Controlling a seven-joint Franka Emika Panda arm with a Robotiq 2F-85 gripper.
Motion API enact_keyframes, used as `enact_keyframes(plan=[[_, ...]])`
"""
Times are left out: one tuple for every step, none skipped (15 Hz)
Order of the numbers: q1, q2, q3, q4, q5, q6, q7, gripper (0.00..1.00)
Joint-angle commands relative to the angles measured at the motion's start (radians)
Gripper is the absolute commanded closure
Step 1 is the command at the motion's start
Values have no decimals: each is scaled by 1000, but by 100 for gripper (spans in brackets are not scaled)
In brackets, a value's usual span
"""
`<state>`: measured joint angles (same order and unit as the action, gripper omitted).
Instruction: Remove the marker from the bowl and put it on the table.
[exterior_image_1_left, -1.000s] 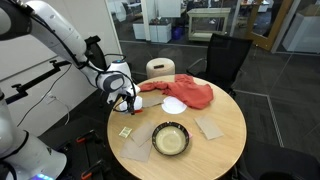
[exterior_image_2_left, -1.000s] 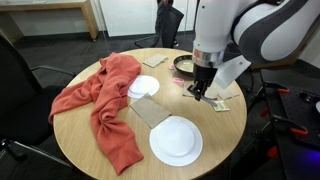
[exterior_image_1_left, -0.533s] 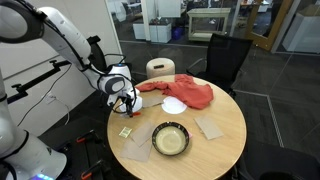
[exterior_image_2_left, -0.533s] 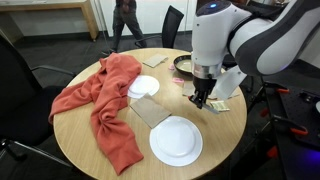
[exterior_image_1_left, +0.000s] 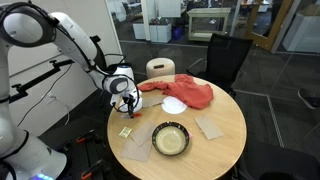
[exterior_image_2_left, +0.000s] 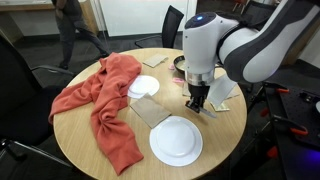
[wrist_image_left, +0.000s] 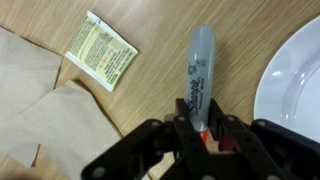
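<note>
One grey Sharpie marker (wrist_image_left: 198, 75) with black lettering, red end clamped in the claw (wrist_image_left: 200, 130).

In an exterior view the white robot arm (exterior_image_1_left: 70, 45) reaches in from the upper left, its gripper (exterior_image_1_left: 125, 101) low over the left edge of the round wooden table (exterior_image_1_left: 228, 150). A bowl (exterior_image_1_left: 170, 139) sits at lower centre, with a red cloth (exterior_image_1_left: 187, 92) behind it.

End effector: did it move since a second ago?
Yes. In an exterior view, the end effector holding the marker has dropped lower and closer to the white plate.
</note>
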<state>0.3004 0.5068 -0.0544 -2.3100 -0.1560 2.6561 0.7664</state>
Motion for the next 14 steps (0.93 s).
enact_keyframes(plan=[[8, 15, 0, 40, 18, -57, -26, 50], [9, 16, -1, 43, 16, -60, -24, 43], [8, 15, 0, 43, 17, -59, -26, 37], [6, 12, 1, 42, 18, -57, -27, 28], [4, 11, 2, 41, 19, -55, -27, 21], [4, 9, 1, 39, 20, -51, -27, 13], [1, 6, 3, 38, 22, -49, -30, 6], [1, 4, 3, 36, 22, -47, -29, 1], [0, 4, 3, 35, 23, -46, -30, 0], [-1, 3, 4, 35, 24, -45, -30, 0], [-2, 3, 5, 34, 25, -44, -31, 0], [-2, 2, 4, 33, 25, -43, -31, 0], [-3, 1, 5, 32, 26, -42, -33, 0], [-3, 0, 4, 31, 25, -42, -32, 0]])
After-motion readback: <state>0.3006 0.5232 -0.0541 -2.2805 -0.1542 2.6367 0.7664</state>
